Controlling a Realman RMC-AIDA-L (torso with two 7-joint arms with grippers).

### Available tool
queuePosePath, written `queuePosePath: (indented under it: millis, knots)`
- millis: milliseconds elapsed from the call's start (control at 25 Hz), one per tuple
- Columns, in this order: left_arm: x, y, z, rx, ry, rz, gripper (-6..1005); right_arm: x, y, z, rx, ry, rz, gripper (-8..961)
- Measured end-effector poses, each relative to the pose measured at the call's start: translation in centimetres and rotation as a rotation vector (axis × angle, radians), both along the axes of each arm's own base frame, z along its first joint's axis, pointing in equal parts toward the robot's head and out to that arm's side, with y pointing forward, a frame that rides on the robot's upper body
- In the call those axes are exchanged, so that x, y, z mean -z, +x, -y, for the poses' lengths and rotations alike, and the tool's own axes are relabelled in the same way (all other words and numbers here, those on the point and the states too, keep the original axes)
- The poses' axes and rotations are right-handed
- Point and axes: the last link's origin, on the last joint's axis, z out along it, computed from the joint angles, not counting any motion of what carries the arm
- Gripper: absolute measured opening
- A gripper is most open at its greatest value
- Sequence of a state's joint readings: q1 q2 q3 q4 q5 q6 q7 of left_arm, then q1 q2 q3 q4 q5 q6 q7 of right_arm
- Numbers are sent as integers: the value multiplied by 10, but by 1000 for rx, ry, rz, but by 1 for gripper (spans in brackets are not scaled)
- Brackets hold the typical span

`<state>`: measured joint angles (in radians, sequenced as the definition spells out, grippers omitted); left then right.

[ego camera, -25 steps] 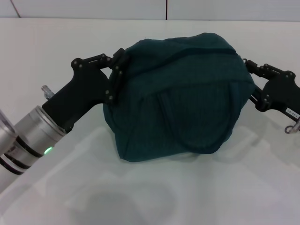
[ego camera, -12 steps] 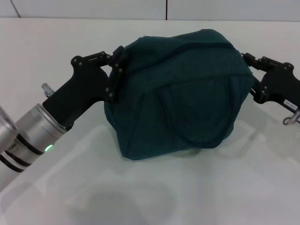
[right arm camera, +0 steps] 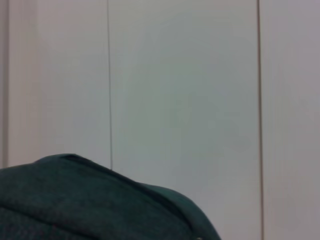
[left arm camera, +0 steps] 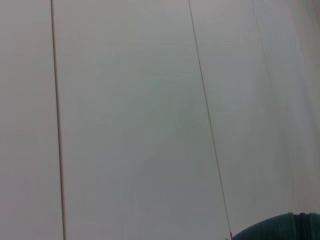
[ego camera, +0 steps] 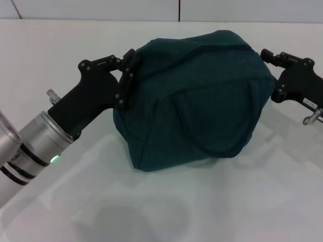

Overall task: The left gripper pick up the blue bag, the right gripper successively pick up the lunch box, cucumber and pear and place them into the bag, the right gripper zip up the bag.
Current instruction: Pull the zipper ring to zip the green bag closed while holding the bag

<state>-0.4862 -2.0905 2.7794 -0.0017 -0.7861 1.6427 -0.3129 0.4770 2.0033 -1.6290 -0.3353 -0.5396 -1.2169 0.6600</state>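
Tools [ego camera: 126, 70] flanking blue bag [ego camera: 197, 101], head-view only

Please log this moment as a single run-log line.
dark teal fabric bag: bulging, off table | left gripper: grips its left end | right gripper: at its right end

Setting: plain test or lab-type workspace; exact kind cannot be told. Evidence: bare white table [ego camera: 60, 55] as work surface; pale panelled wall [ego camera: 101, 9] behind it, divided by thin vertical seams, 1 reddish; the same seamed panels fill both wrist views. No household or shop fittings visible.
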Motion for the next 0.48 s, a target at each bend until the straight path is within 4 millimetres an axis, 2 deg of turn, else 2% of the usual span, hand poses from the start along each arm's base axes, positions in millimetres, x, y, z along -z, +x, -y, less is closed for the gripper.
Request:
queuePosePath:
  millis: [200,480]
  knots:
    - [0,1,0,0,0,4,51,-2,3,-2,14,26,6,300]
    - [0,1,0,0,0,6,52,6,9,15,11,-36,0,300]
